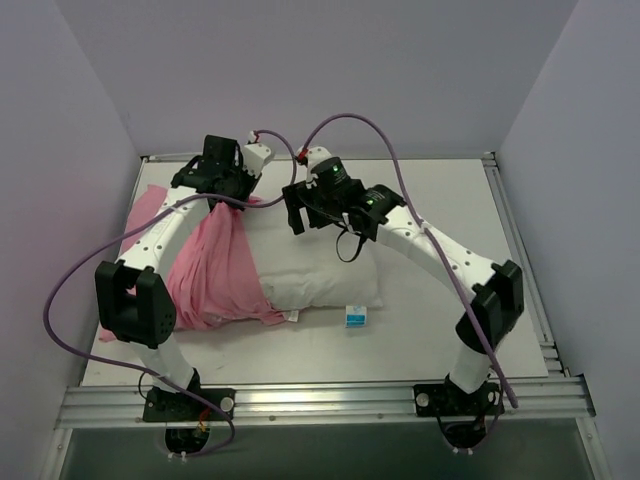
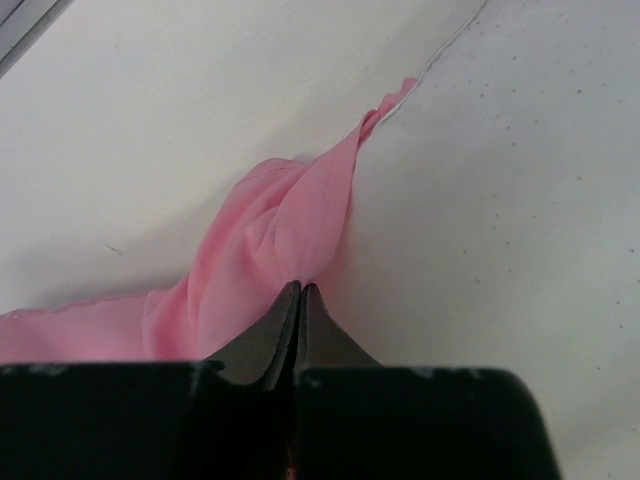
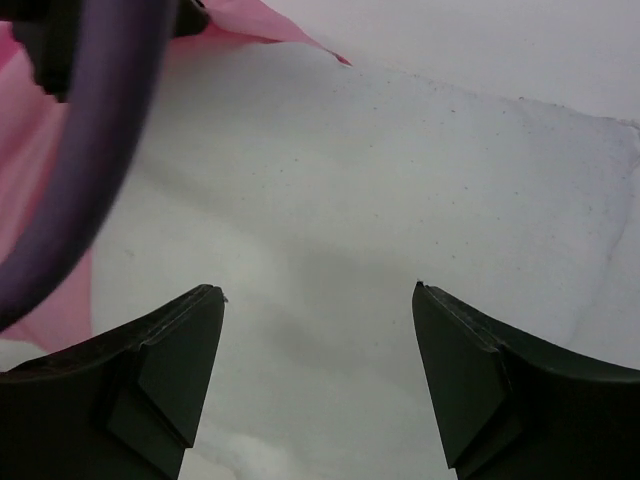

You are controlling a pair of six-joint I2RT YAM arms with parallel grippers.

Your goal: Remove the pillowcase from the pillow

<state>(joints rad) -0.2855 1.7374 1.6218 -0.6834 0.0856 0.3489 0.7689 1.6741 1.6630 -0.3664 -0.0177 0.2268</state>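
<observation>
The white pillow [image 1: 322, 276] lies across the middle of the table, its left end still inside the pink pillowcase [image 1: 212, 272]. My left gripper [image 1: 228, 197] is near the edge of the pillowcase, shut on a bunched fold of that pink fabric and holding it lifted. In the left wrist view the closed tips [image 2: 301, 287] pinch the pillowcase [image 2: 270, 235], with the pillow [image 2: 500, 220] beside them. My right gripper [image 1: 298, 216] hovers open over the pillow's uncovered part. In the right wrist view its spread fingers [image 3: 318, 290] frame bare pillow [image 3: 400, 180] and hold nothing; the pillowcase [image 3: 35, 170] shows at the left.
A small blue and white box [image 1: 355, 317] sits on the table just in front of the pillow. A purple cable [image 3: 100, 140] crosses the upper left of the right wrist view. Grey walls enclose the table [image 1: 450, 340] on three sides.
</observation>
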